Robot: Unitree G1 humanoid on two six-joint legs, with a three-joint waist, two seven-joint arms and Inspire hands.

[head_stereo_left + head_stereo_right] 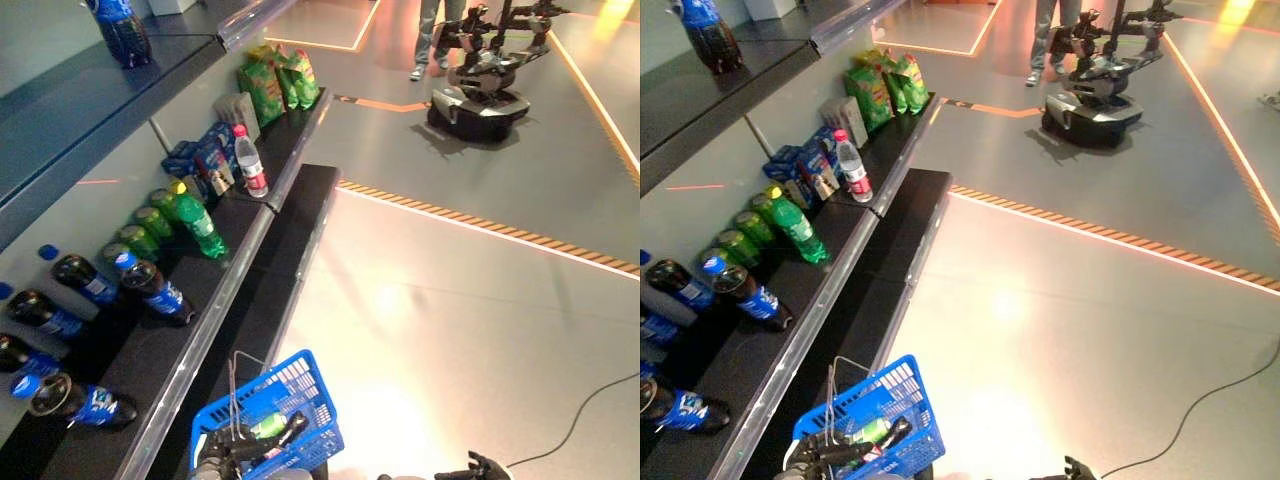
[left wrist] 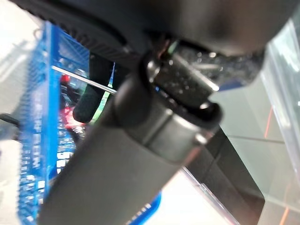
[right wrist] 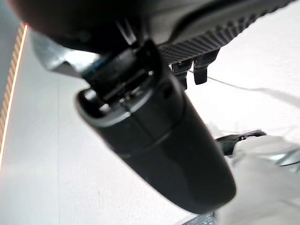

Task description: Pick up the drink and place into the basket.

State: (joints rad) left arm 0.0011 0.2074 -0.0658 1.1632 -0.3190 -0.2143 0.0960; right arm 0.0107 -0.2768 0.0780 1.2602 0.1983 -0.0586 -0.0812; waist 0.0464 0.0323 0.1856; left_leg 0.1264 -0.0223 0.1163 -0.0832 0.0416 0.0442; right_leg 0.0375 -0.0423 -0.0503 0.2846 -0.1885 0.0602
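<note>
1. The fingers of the left hand (image 1: 225, 452) are seen low at the near rim of the blue basket (image 1: 300, 385), dark and reaching in over a green drink bottle (image 1: 268, 426); whether they are clamped on the bottle, on the basket's wire handle (image 1: 236, 385), or merely laid over them cannot be told.
2. The right hand (image 1: 478, 468) shows only at the lower edge over the floor, well apart from the basket; its fingers are fully open.
3. The bottle is judged to lie already inside the basket, its long axis running roughly across the basket, directly under the left hand, which is by far the nearer one.
4. The shelf (image 1: 215, 300) to the left carries more drinks: green bottles (image 1: 198, 222), dark cola bottles with blue labels (image 1: 150, 288) and a clear water bottle with a red label (image 1: 248, 160).
5. No writing can be read on any label; brands are left unnamed.
</note>
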